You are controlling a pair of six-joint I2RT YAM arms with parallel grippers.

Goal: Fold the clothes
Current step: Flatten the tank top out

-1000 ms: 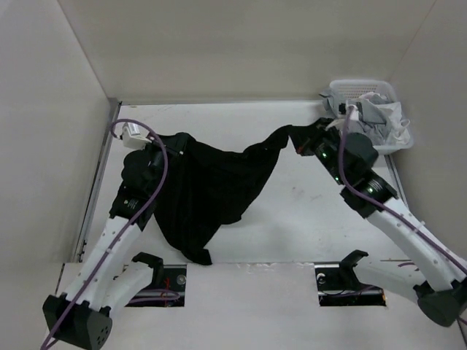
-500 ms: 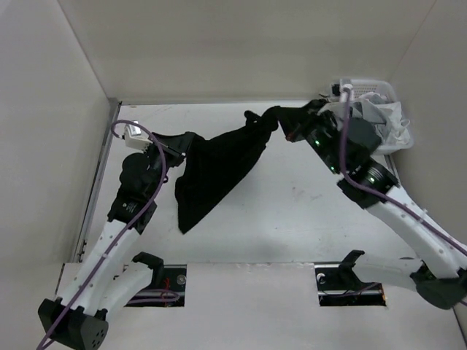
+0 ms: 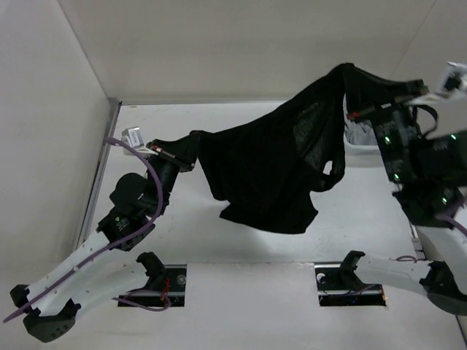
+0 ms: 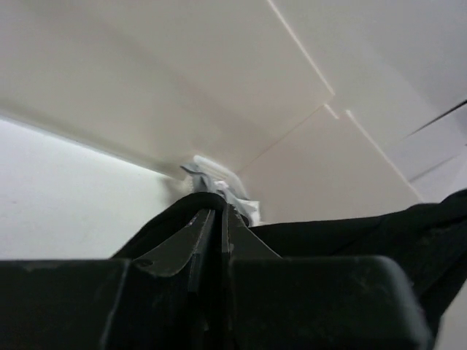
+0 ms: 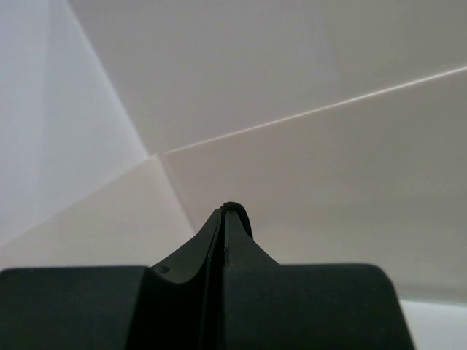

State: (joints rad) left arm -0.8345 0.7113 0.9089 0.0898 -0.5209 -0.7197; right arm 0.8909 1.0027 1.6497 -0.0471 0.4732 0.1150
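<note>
The clothes, a black T-shirt (image 3: 277,168), hang in the air, stretched between my two grippers and drooping in the middle above the table (image 3: 182,240). My left gripper (image 3: 188,148) is shut on the shirt's left corner. In the left wrist view the black fabric (image 4: 365,230) wraps over the closed fingertips (image 4: 208,219) and runs off to the right. My right gripper (image 3: 363,102) is raised high at the upper right, shut on the shirt's other end. The right wrist view shows only a thin black edge of fabric (image 5: 246,222) pinched at the closed gripper (image 5: 227,212).
A white basket (image 3: 359,140) with grey and white garments (image 4: 230,193) sits at the back right, mostly hidden behind the shirt and the right arm. White walls enclose the table on three sides. Two black mounts (image 3: 149,264) (image 3: 352,262) stand at the near edge.
Both arms have lifted. The right arm rose high and swung right, pulling the shirt off the table and spreading it wider between the grippers.
</note>
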